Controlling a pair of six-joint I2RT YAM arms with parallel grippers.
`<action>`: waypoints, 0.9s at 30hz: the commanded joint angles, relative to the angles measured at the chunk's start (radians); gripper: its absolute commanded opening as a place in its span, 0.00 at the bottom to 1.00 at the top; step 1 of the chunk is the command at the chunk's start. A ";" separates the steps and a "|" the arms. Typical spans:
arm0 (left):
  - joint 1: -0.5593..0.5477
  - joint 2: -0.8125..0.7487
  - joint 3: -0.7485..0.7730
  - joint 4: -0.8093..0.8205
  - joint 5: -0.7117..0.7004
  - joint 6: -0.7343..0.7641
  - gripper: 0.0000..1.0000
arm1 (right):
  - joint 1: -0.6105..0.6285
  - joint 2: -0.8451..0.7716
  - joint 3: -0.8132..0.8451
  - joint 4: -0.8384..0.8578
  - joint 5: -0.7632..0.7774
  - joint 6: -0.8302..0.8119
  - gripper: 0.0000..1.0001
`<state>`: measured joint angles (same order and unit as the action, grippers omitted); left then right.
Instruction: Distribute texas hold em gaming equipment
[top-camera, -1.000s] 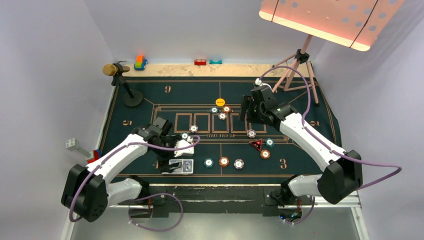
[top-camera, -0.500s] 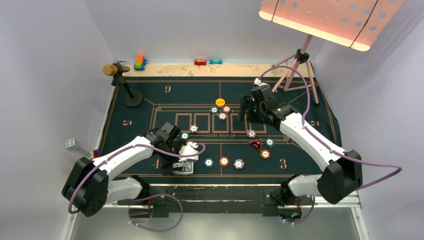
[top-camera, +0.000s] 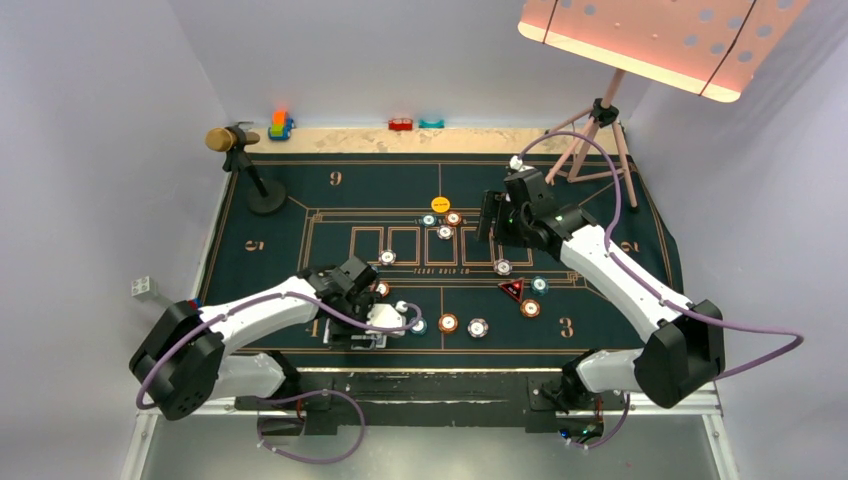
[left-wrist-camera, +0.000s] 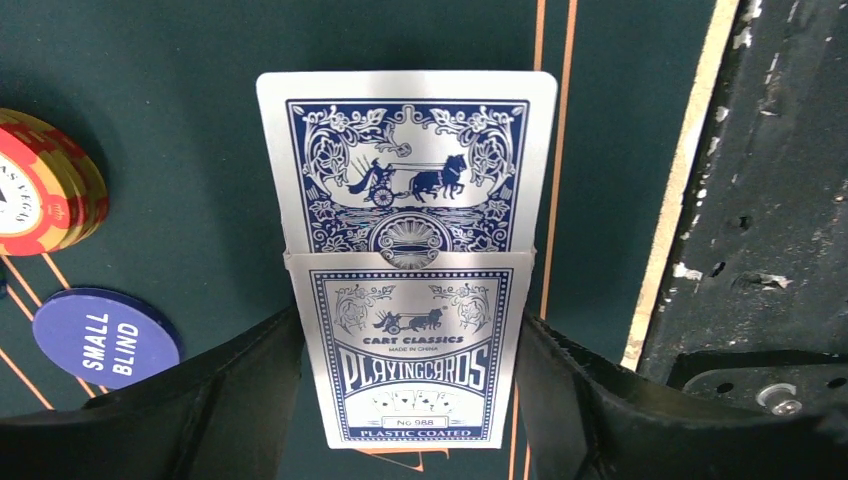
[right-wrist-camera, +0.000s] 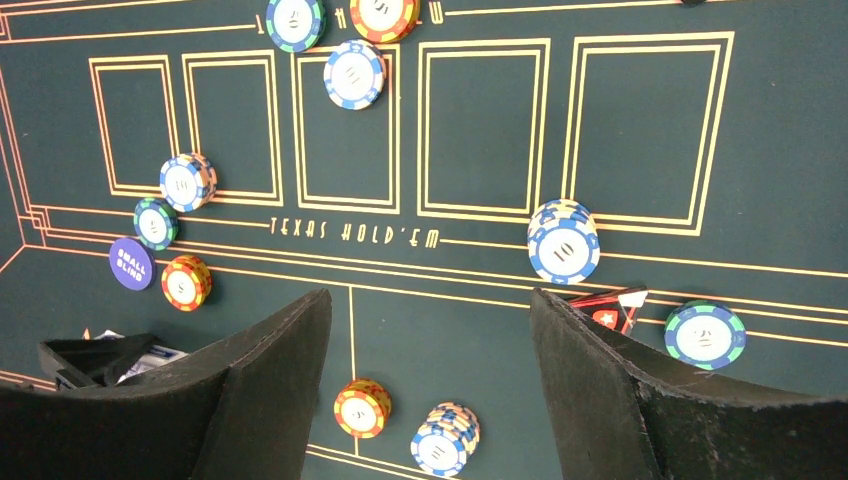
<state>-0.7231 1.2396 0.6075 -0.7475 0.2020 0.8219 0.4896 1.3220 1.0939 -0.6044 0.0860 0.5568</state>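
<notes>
My left gripper (left-wrist-camera: 410, 325) is closing around a blue-and-white playing card box (left-wrist-camera: 410, 360) near the mat's front edge. A blue-backed card (left-wrist-camera: 408, 160) sticks out of the box. In the top view the left gripper (top-camera: 383, 320) covers most of the box (top-camera: 362, 341). An orange chip stack (left-wrist-camera: 45, 195) and the dark blue disc (left-wrist-camera: 105, 338) lie beyond the box. My right gripper (right-wrist-camera: 430, 300) is open and empty above the mat (top-camera: 600, 180). Below it lie a blue-white chip stack (right-wrist-camera: 563, 245), an orange chip (right-wrist-camera: 361, 408) and the red-black triangle marker (right-wrist-camera: 612, 305). The yellow disc (top-camera: 440, 204) lies at the far middle.
A gold-headed microphone (top-camera: 222, 139) on a round stand (top-camera: 265, 197) is at the far left. Toy blocks (top-camera: 280, 125) sit along the back edge. A lamp tripod (top-camera: 600, 130) stands at the far right. Several more chips (top-camera: 448, 323) are scattered mid-mat. The black table edge (left-wrist-camera: 760, 200) runs beside the box.
My left gripper has moved down over the card box. The right arm has not moved.
</notes>
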 joint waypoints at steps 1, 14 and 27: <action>-0.031 0.030 0.014 0.031 -0.054 -0.024 0.75 | -0.009 -0.020 0.041 0.024 -0.001 -0.004 0.76; -0.037 -0.017 0.082 -0.041 -0.053 -0.082 0.03 | -0.020 -0.034 0.010 0.055 -0.095 0.008 0.76; 0.020 -0.034 0.608 -0.337 0.103 -0.263 0.00 | -0.020 -0.146 -0.236 0.519 -0.657 0.204 0.81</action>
<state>-0.7197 1.2003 1.0805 -0.9878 0.2340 0.6434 0.4706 1.2480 0.9382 -0.3546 -0.3283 0.6468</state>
